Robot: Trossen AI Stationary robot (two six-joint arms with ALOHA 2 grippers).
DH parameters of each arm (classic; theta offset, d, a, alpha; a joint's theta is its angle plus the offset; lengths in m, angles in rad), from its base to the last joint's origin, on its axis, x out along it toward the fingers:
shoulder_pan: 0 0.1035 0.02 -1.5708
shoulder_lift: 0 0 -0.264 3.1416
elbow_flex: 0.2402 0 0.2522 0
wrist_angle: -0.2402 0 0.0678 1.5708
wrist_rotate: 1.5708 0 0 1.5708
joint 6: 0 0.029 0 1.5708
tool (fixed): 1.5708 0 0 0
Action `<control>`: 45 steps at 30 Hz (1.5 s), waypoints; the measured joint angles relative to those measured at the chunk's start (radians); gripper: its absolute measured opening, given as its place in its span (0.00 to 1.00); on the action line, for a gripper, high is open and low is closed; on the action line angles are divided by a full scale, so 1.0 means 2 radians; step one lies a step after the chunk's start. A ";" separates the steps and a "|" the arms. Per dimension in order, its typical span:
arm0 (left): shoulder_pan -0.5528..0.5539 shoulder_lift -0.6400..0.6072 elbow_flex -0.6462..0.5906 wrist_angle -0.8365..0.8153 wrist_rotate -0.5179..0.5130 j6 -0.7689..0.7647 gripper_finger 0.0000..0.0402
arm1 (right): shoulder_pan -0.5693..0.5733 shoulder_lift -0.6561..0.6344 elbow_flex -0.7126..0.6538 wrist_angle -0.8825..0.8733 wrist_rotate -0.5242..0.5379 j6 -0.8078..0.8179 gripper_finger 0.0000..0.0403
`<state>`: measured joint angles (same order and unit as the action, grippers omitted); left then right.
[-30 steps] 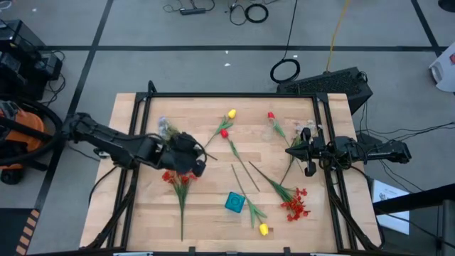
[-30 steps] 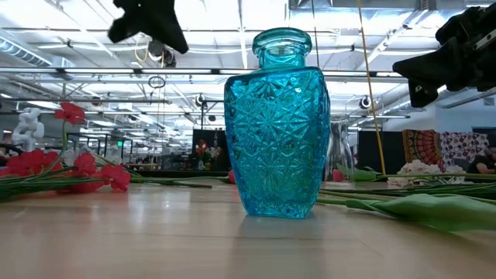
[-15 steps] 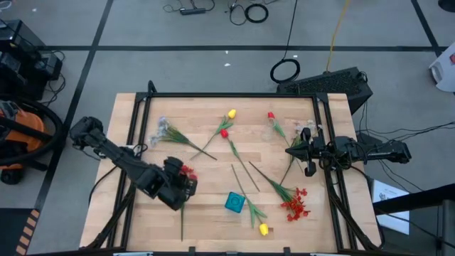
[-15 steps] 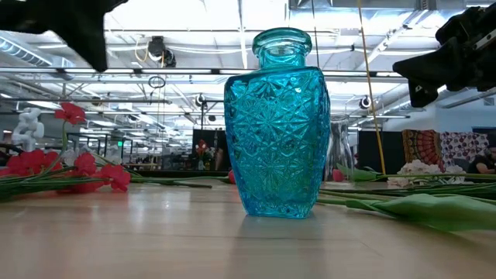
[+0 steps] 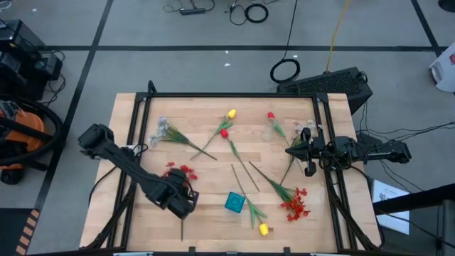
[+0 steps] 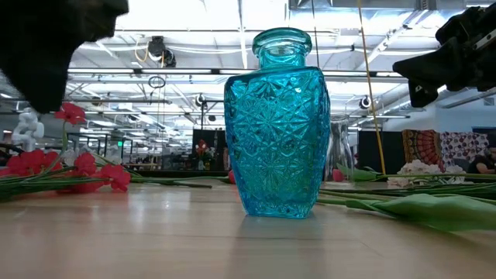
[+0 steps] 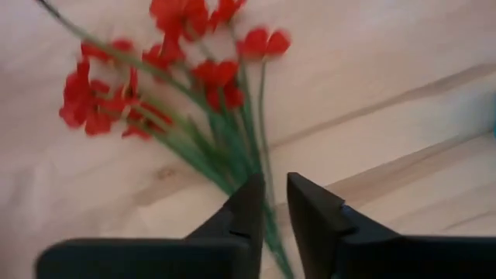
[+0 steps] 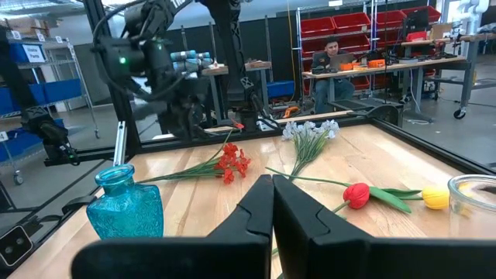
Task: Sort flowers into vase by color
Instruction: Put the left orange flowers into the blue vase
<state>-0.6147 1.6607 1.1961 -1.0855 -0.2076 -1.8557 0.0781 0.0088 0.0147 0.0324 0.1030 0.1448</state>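
My left gripper (image 5: 183,206) (image 7: 271,182) hangs low over a spray of small red blossoms (image 5: 178,171) (image 7: 170,77) that lies flat on the wood, left of the blue glass vase (image 5: 234,203) (image 6: 279,124). Its fingers are open by a narrow gap, one on each side of the spray's green stem. My right gripper (image 5: 290,151) (image 8: 273,182) waits shut above the table's right side. The vase stands upright on its base. My left gripper comes from above with the red spray's stem (image 7: 273,226) running between its two fingers, a little below the blossoms. I cannot tell whether the fingers touch the stem. The spray lies flat on the table.
Loose flowers lie on the table: a whitish sprig (image 5: 165,129), yellow (image 5: 232,114) and red (image 5: 224,133) tulips, another red tulip (image 5: 271,116), a second red spray (image 5: 295,203), a yellow tulip (image 5: 264,229). A clear glass jar (image 8: 473,194) stands near my right gripper. Black rails frame the table.
My left gripper has travelled toward the table's near edge and down, from above the red spray's blossoms to a spot over its stem. The spray has stayed where it was.
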 joint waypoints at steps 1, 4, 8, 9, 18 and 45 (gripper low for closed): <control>0.000 0.007 0.000 0.000 0.009 0.000 0.23 | 0.000 0.000 0.000 0.000 0.000 0.000 0.00; 0.002 0.025 0.000 0.000 0.035 -0.001 0.33 | 0.000 0.000 0.000 0.000 0.000 0.000 0.00; 0.006 0.041 0.000 0.003 0.052 -0.027 0.43 | 0.000 0.000 0.000 0.000 0.000 0.000 0.00; 0.006 0.043 0.000 0.006 0.056 -0.029 0.44 | 0.000 0.000 0.000 0.000 0.000 0.000 0.00; 0.007 0.062 -0.023 0.058 0.078 -0.039 0.48 | 0.000 0.000 0.000 0.000 0.000 0.000 0.00; 0.017 0.072 -0.094 0.128 0.088 -0.037 0.04 | 0.000 0.000 0.000 0.000 0.000 0.000 0.00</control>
<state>-0.5800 1.8042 1.0077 -0.8287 -0.0308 -1.9299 0.0780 0.0089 0.0147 0.0326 0.1032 0.1448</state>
